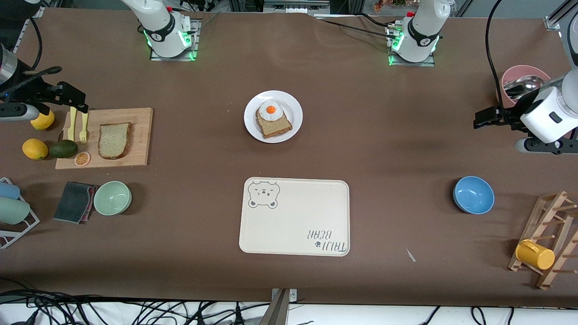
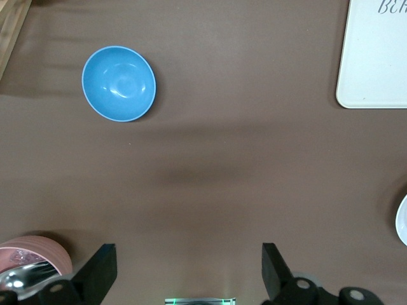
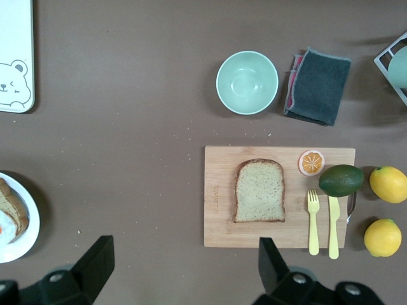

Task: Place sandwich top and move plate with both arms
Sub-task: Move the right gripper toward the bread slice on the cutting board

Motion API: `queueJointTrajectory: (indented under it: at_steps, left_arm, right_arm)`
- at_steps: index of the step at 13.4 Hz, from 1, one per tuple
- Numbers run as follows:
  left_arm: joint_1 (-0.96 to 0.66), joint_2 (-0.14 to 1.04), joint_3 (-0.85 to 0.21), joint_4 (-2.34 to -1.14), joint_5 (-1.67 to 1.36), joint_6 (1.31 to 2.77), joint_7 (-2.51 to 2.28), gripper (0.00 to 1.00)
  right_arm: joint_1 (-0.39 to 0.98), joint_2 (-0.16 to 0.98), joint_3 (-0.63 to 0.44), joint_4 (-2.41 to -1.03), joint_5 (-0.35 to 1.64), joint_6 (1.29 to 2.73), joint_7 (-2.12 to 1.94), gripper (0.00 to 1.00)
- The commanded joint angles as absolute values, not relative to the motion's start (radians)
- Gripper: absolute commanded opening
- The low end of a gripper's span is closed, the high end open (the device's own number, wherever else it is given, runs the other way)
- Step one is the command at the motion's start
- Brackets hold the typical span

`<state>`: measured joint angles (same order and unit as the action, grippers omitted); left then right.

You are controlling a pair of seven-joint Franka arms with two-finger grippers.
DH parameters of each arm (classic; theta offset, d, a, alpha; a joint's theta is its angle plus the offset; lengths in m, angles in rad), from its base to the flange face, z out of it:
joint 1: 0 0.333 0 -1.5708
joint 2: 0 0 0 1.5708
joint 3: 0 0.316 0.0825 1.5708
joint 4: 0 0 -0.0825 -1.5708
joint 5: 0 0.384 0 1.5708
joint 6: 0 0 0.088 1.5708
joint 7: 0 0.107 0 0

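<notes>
The sandwich top (image 1: 115, 140), a plain speckled brown slice, lies flat on a wooden cutting board (image 1: 135, 118) at the right arm's end of the table; the right wrist view shows the sandwich top (image 3: 259, 190) too. The white plate (image 1: 289, 101) sits mid-table and carries a bread slice with a fried egg (image 1: 271, 109). My right gripper (image 1: 76, 100) hangs open and empty over the table by the board's edge, as the right gripper (image 3: 184, 257) shows in its wrist view. My left gripper (image 1: 479, 119) hangs open and empty over bare table, as does the left gripper (image 2: 189, 257) in its own view.
A cream bear-print tray (image 1: 293, 225) lies nearer the camera than the plate. A green bowl (image 1: 112, 197) and dark cloth (image 1: 74, 201) lie near the board; lemons (image 1: 34, 149), an avocado (image 1: 63, 148), a fork (image 1: 83, 128) surround it. Blue bowl (image 1: 473, 194), pink bowl (image 1: 524, 74), mug rack (image 1: 548, 239) stand at the left arm's end.
</notes>
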<state>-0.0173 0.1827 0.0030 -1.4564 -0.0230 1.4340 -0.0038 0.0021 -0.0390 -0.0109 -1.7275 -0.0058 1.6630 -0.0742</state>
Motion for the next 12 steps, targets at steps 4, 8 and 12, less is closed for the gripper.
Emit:
queueJointTrajectory:
  at_steps: [4, 8, 12]
  left_arm:
    - [-0.008, 0.202, 0.002, -1.427, -0.031, 1.427, 0.0, 1.0]
    - [-0.005, 0.202, 0.003, -1.428, -0.031, 1.427, 0.0, 1.0]
    - [-0.017, 0.201, 0.0, -1.424, -0.031, 1.427, -0.002, 1.0]
  right_arm:
    - [-0.012, -0.032, 0.008, -1.707, -0.02, 1.657, -0.066, 1.0]
    - [-0.008, -0.026, 0.012, -1.7, -0.021, 1.657, -0.067, 1.0]
    - [-0.017, 0.002, 0.008, -1.697, -0.008, 1.657, -0.067, 1.0]
